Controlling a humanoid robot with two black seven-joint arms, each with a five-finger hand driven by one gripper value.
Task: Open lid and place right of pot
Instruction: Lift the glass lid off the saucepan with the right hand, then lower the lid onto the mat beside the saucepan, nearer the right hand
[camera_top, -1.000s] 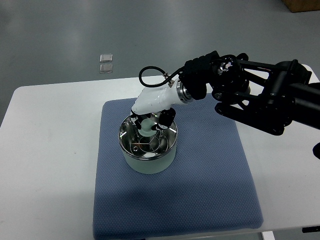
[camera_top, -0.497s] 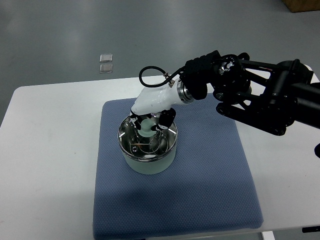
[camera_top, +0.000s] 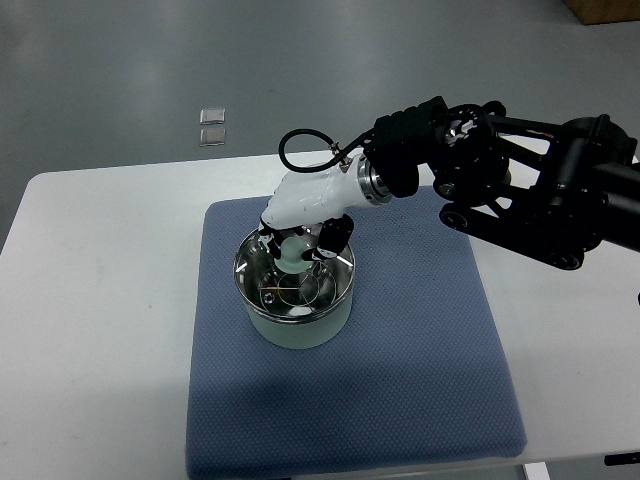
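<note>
The right robot hand (camera_top: 297, 243) reaches in from the counter's right edge, its white shell angled down over the pot (camera_top: 295, 295), and its dark fingers (camera_top: 331, 236) are curled snugly around the pale knob (camera_top: 291, 250) of the lid (camera_top: 294, 281). That's a firm grasp on the knob, fingers closed in from both sides! The shiny lid sits on the pot's mouth, or just at it; whether it has cleared the rim can't be told from up here. The pot itself stands on the blue mat (camera_top: 400, 370), toward the mat's far-left part, and the mat covers the middle of the white counter (camera_top: 90, 300). A black cable (camera_top: 300, 150) loops up behind the wrist, nothing touching it. To the pot's right, the mat is bare blue cloth. Compared with half a second ago, the lid's rim reads a touch higher and further left, and the arm's dark links have shifted slightly up toward the far edge.
</note>
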